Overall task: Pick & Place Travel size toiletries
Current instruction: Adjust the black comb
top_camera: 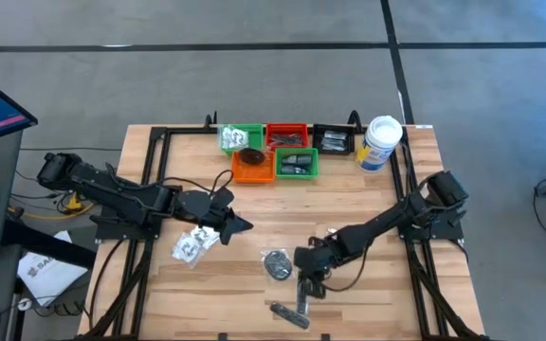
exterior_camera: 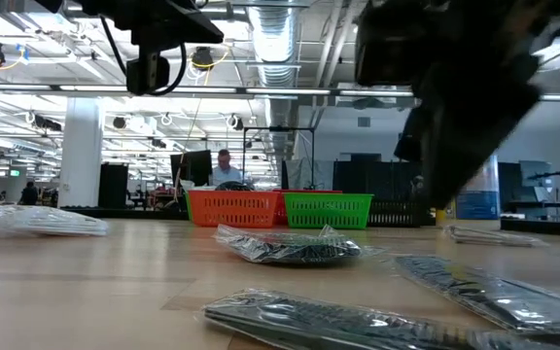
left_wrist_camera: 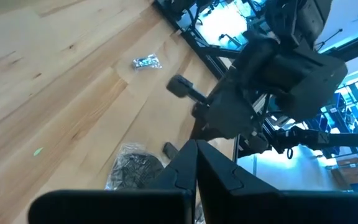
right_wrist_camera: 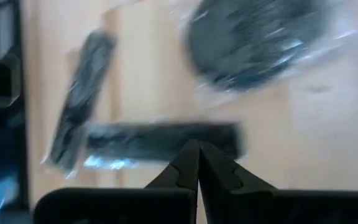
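Travel size toiletries lie on the wooden table: clear packets with white contents [top_camera: 194, 244], a black round piece in plastic [top_camera: 278, 263] [exterior_camera: 290, 248], and two slim dark sachets [top_camera: 303, 294] [top_camera: 290, 314]. My right gripper [top_camera: 306, 275] is shut and empty; in its wrist view its fingertips [right_wrist_camera: 197, 146] hover over one sachet [right_wrist_camera: 160, 140], with the other sachet [right_wrist_camera: 82, 93] and the round piece [right_wrist_camera: 260, 43] beyond. My left gripper [top_camera: 243, 225] [left_wrist_camera: 196, 149] is shut, empty, held above the table beside the clear packets.
Small trays stand at the far edge: green [top_camera: 243, 138], red [top_camera: 287, 135], black [top_camera: 333, 139], orange [top_camera: 252, 166] and a second green [top_camera: 297, 164]. A tall white canister [top_camera: 380, 142] stands to their right. A small packet [left_wrist_camera: 146, 61] lies apart. Bare wood lies mid-table.
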